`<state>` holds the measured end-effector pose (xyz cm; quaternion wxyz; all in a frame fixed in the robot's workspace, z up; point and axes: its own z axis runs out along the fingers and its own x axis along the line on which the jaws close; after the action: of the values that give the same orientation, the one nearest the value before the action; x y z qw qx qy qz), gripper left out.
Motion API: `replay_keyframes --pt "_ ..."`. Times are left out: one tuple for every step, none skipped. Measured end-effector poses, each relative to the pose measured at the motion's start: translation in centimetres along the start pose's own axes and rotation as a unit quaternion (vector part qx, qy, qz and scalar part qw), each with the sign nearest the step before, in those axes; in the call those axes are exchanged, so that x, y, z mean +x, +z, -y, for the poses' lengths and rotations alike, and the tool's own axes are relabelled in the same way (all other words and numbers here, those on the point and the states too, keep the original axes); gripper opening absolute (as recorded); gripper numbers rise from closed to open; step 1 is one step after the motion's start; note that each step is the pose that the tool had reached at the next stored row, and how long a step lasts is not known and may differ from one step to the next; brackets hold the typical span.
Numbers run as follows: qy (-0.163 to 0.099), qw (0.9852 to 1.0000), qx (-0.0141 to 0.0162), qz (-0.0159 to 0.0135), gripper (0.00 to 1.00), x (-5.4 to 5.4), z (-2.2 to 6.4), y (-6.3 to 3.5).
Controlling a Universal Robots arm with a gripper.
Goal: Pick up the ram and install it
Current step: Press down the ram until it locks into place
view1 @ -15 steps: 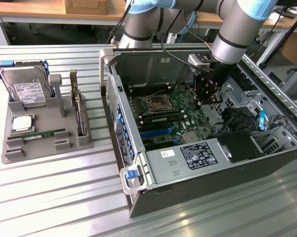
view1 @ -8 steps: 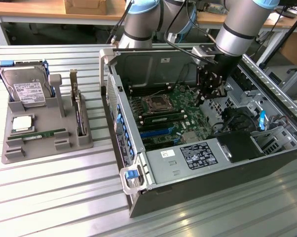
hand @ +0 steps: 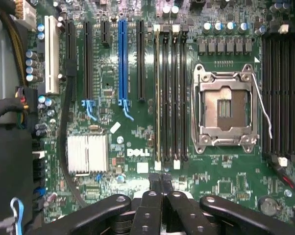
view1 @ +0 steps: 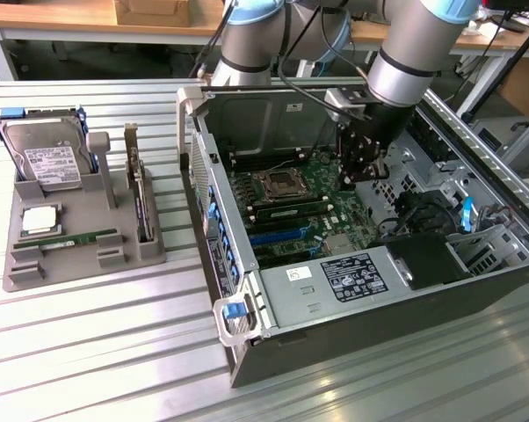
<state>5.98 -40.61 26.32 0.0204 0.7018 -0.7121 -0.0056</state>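
Observation:
One ram (view1: 78, 239), a thin green stick, lies flat in the grey holder (view1: 23, 268) on the exterior view's left. Another ram (view1: 291, 209) stands seated in a memory slot on the motherboard, just in front of the CPU socket (view1: 278, 183). In the wrist view this ram (hand: 157, 98) shows edge-on in the slot row beside the socket (hand: 226, 107). My gripper (view1: 367, 174) hangs inside the open computer case (view1: 247, 352), above the board and to the exterior view's right of the socket. Its black fingers (hand: 152, 188) are pressed together with nothing between them.
The holder also carries a silver hard drive (view1: 49, 163), a square processor (view1: 38, 220) and an upright card with a metal bracket (view1: 140, 198). Inside the case are the power supply (view1: 352, 277), black cables (view1: 414, 211), a heatsink (hand: 87, 152) and several expansion slots (hand: 122, 58).

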Motion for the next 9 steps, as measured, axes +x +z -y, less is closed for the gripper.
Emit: replay_keyframes --pt "0.000 1.0000 0.0000 0.0000 0.11 0.0 -0.33 0.33" --pt "0.000 1.0000 0.0000 0.0000 0.11 0.0 -0.61 0.80" --pt "0.000 1.0000 0.0000 0.0000 0.11 0.0 -0.98 1.56" --pt "0.000 1.0000 0.0000 0.0000 0.11 0.0 -1.10 1.95" --pt "0.000 1.0000 0.0000 -0.0001 0.11 0.0 -1.17 2.24" --pt "0.000 1.0000 0.0000 0.0000 0.11 0.0 -1.20 2.38" --pt "0.000 1.0000 0.0000 0.0000 0.11 0.0 -1.24 2.61" --pt "0.000 1.0000 0.0000 0.0000 0.11 0.0 -1.25 2.82" --pt "0.000 1.0000 0.0000 0.0001 0.11 0.0 -1.24 2.93"
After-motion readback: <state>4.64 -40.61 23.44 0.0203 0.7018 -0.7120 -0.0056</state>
